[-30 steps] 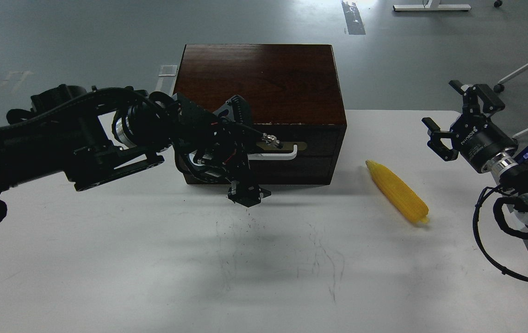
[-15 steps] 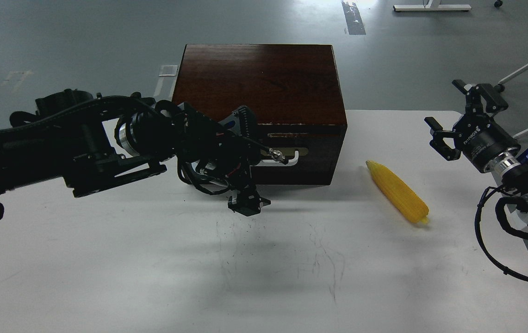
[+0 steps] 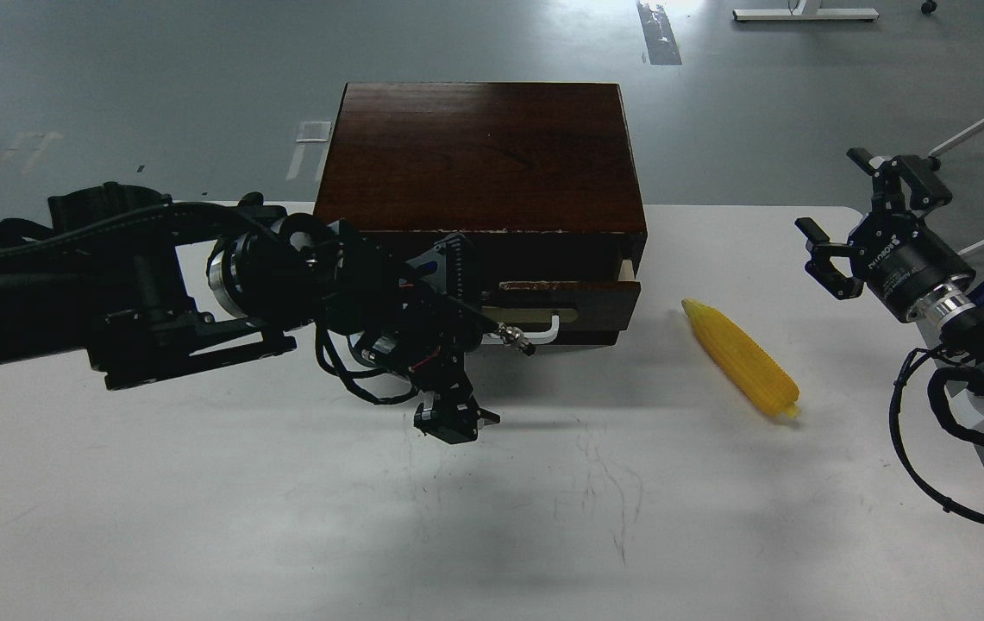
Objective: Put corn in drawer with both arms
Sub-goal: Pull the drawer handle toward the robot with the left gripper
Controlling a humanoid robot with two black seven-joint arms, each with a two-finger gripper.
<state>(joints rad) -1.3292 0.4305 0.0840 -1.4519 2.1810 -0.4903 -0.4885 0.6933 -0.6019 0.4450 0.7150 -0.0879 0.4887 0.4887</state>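
The corn lies on the white table to the right of the box, its tapered end pointing up-left. The drawer stands a little way out of the dark wooden box, and a strip of its pale wood side shows at the right. My left gripper is at the left part of the white bar handle, open and hiding most of it. My right gripper is open and empty, held in the air to the right of the corn.
The white table has faint dark scuff marks in front of the box. Its right edge runs under my right arm. A white stand and chair legs are on the grey floor beyond the table at the right.
My left gripper has moved toward me, and the drawer has slid out of the box with it. The right gripper has shifted slightly right. The corn has not moved.
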